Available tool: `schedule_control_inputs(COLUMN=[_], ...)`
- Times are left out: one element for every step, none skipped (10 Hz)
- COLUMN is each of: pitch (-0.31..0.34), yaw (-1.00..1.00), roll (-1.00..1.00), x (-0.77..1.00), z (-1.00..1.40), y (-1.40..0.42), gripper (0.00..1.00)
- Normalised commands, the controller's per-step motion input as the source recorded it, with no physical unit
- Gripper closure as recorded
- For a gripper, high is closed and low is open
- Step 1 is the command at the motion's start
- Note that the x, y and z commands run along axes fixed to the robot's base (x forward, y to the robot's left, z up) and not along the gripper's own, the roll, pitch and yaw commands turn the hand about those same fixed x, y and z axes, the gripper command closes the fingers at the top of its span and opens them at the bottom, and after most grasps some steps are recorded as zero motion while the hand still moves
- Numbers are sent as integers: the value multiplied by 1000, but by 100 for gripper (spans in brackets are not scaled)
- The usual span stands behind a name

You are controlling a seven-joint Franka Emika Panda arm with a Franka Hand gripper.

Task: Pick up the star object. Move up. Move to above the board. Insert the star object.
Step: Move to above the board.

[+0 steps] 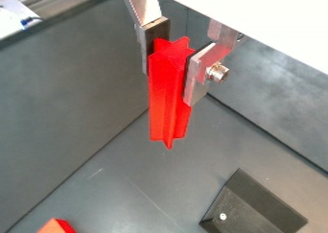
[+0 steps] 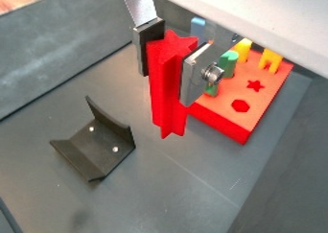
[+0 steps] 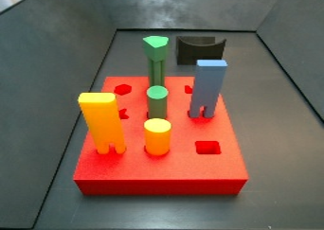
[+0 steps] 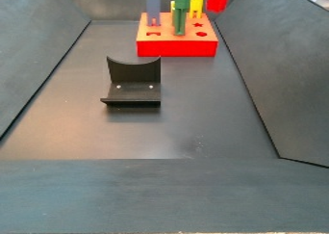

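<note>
Pinched between the gripper's (image 2: 170, 57) two silver plates, the star object (image 2: 168, 83) hangs clear of the dark floor, its lower end free in both wrist views. It is held near its upper end, so most of its length dangles below the pads.

Reading a wrist view from left to right: the fixture (image 2: 95, 146) stands on the floor, then comes the held peg, then the board (image 2: 246, 104) with a star-shaped hole (image 2: 254, 85) and a hexagonal hole (image 2: 239, 106) in its top.

My judgement is that the main risk is a slight twist of the ridged peg in the pads; the star hole would then refuse it, and it could jam on the rim or push the board aside. Neighbouring pegs could also be knocked on the way down.

A side view shows the pegs already seated: yellow notched block (image 3: 100, 123), yellow cylinder (image 3: 157, 137), green pentagon-topped peg (image 3: 155, 60), blue peg (image 3: 209, 88). The gripper itself is not clearly shown in either side view.
</note>
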Motion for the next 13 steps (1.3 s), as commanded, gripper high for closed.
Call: schedule_control_inputs(pitch=[95, 96, 97, 90, 91, 606, 583, 523, 375, 256, 155, 133, 124], yaw=[26, 22, 22, 23, 24, 143, 136, 103, 39, 33, 19, 17, 14], roll=[53, 59, 60, 63, 67, 167, 171, 134, 39, 24, 2, -9, 6], x=[-26, -7, -5, -2, 3, 283, 291, 316, 333, 326, 328, 334, 354], z=[1000, 749, 637, 419, 202, -19, -24, -17, -19, -15, -9, -8, -6], y=[-98, -54, -38, -20, -15, -1000, -1000, -1000, -1000, -1000, -1000, -1000, -1000], gripper=[100, 100, 100, 100, 100, 100, 100, 100, 100, 100, 100, 100, 100])
